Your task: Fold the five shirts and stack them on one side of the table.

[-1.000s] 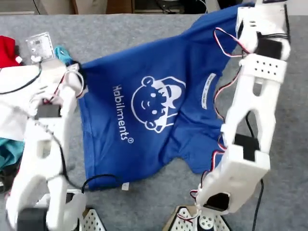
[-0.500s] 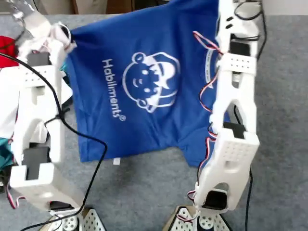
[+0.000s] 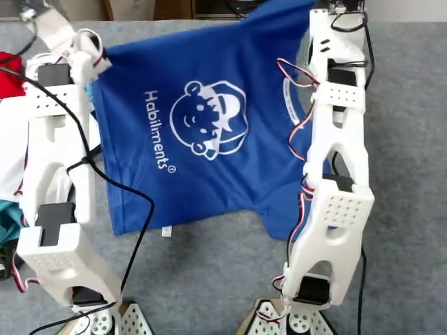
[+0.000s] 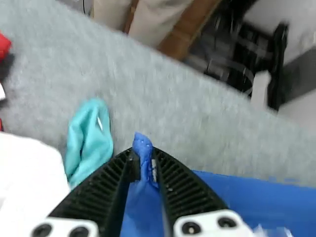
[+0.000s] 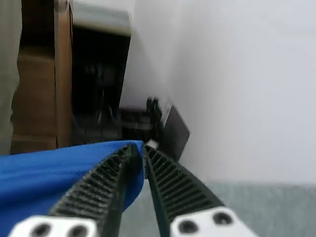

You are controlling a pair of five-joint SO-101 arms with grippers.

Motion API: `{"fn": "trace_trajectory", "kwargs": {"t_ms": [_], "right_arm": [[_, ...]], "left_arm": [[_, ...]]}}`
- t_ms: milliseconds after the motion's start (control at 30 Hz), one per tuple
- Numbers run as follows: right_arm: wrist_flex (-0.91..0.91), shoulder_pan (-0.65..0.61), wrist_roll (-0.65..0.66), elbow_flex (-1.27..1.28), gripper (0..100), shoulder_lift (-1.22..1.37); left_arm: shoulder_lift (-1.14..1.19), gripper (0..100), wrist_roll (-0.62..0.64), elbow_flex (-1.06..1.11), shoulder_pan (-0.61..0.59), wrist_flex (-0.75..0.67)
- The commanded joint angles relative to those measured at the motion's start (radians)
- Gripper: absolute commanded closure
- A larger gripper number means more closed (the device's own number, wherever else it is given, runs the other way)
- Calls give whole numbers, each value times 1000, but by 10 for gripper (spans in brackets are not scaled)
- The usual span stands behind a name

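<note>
Bases of the two arms sit at the near edge of the grey table [image 3: 209, 293], and both arms stretch away from them towards the far edge. The left arm [image 3: 56, 174] runs up one side and the right arm [image 3: 335, 167] up the other. Between them lies the blue shirt [image 3: 209, 181], spread out with its white cartoon print [image 3: 209, 125] facing up. Its near hem rests on the table between the arms, with a small white tag [image 3: 165, 232] at the edge. One sleeve [image 3: 290, 216] pokes out beside the right arm's lower link. A black cable [image 3: 133, 209] from the left arm loops over the near corner of the shirt.

Just outside the left arm lies a heap of other clothes: a white cloth [image 3: 10, 160], a teal cloth [image 4: 89, 140] and, farther back, a red garment [image 3: 10, 70].

At the far side, the left gripper [image 4: 143, 153] has its ribbed black jaws pinched tight on a corner of the blue fabric, which pokes up between the tips. The right gripper [image 5: 142, 148] is likewise clamped on an edge of the shirt, the cloth running off to one side of its jaws. The shirt's far edge spans from one gripper to the other.

Beyond the table stand brown wooden furniture [image 5: 44, 74] and a white wall [image 5: 237, 74].
</note>
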Motion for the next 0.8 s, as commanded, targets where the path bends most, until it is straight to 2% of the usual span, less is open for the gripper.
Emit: {"fn": "trace_trajectory", "kwargs": {"t_ms": [0, 233, 467, 667, 767], "right_arm": [[230, 30, 5, -62, 993, -136], [591, 28, 5, -61, 993, -297], [844, 35, 14, -58, 994, -412], [1000, 65, 43, -56, 994, -467], [1092, 88, 63, -56, 994, -495]], "left_arm": [[-18, 982, -51, -34, 37, 106], [-19, 982, -55, -37, 72, 252], [-21, 982, -55, -37, 74, 440], [-21, 982, -58, -35, 120, 601], [-21, 982, -103, -35, 137, 663]]}}
